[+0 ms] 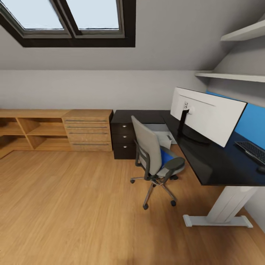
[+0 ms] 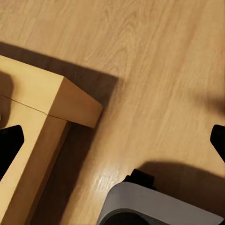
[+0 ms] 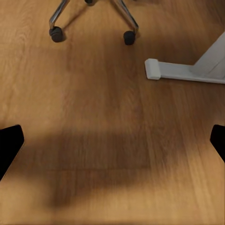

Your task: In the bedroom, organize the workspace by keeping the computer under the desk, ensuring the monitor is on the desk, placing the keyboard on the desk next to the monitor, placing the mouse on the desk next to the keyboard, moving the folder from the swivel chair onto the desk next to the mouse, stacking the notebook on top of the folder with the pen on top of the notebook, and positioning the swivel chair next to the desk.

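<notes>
At the far left of the head view, low light-wood shelving (image 1: pixel 33 132) runs along the far wall, ending in a wooden drawer unit (image 1: pixel 88 130). Above it a dark-framed skylight (image 1: pixel 70 22) is set in the sloped ceiling. Just right of the wooden drawers stands the dark brown drawer unit (image 1: pixel 123 141) of the desk (image 1: pixel 213 162), whose glossy black top turns the corner and runs nearer along the right wall on a white pedestal leg (image 1: pixel 226 208).

The swivel chair (image 1: pixel 152 156) stands on the wooden floor (image 1: pixel 73 206) just beside the desk's near edge, its grey back turned to the left. The blue folder (image 1: pixel 166 156) lies on its seat. Behind the chair, under the desk, part of the pale computer (image 1: pixel 162 136) shows. The monitor (image 1: pixel 206 114) stands on the desk, its pale back facing the room. Right of it, at the right edge, the keyboard (image 1: pixel 252 151) lies on the desktop, with the dark mouse (image 1: pixel 261 169) just nearer. Two white wall shelves (image 1: pixel 235 75) hang above.

The left gripper (image 2: pixel 112 140) hangs released over the floor, its dark fingertips (image 2: pixel 10 145) wide apart, beside a light-wood corner. The right gripper (image 3: pixel 112 140) is likewise spread, fingertips (image 3: pixel 9 143) apart, above bare floor near the chair's casters and the desk foot.
</notes>
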Controlling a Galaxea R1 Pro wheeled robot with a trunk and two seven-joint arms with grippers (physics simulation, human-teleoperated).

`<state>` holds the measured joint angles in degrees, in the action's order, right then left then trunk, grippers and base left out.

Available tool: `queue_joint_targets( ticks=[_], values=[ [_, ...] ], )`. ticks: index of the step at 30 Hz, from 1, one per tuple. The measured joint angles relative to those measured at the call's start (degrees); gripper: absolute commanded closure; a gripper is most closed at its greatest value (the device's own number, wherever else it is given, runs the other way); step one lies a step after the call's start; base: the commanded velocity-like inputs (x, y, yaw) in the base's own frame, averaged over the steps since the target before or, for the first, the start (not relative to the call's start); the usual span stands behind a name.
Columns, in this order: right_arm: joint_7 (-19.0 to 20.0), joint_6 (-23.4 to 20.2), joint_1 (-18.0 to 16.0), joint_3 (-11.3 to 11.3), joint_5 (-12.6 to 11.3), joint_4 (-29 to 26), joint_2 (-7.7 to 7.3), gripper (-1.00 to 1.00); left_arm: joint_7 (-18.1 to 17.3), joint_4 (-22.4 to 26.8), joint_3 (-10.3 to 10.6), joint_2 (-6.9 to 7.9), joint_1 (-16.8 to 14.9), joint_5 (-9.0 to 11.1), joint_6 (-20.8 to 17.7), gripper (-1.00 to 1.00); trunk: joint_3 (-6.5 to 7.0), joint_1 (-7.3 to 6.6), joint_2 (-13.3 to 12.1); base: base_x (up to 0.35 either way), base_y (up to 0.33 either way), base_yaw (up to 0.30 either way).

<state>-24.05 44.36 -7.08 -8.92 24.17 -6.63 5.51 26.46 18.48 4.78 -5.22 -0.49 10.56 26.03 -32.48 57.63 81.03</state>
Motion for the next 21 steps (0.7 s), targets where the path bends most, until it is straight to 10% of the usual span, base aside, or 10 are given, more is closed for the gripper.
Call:
queue_joint_targets(
  ticks=[21],
  values=[
    [0.0, 0.0, 0.0, -0.1, 0.0, 0.1, 0.00, -1.00, 0.0, 0.0, 0.0, -0.16, 0.0, 0.0, 0.0, -1.00, -3.77, 4.61, 8.4, 0.113, 0.009, -0.020]
  ],
)
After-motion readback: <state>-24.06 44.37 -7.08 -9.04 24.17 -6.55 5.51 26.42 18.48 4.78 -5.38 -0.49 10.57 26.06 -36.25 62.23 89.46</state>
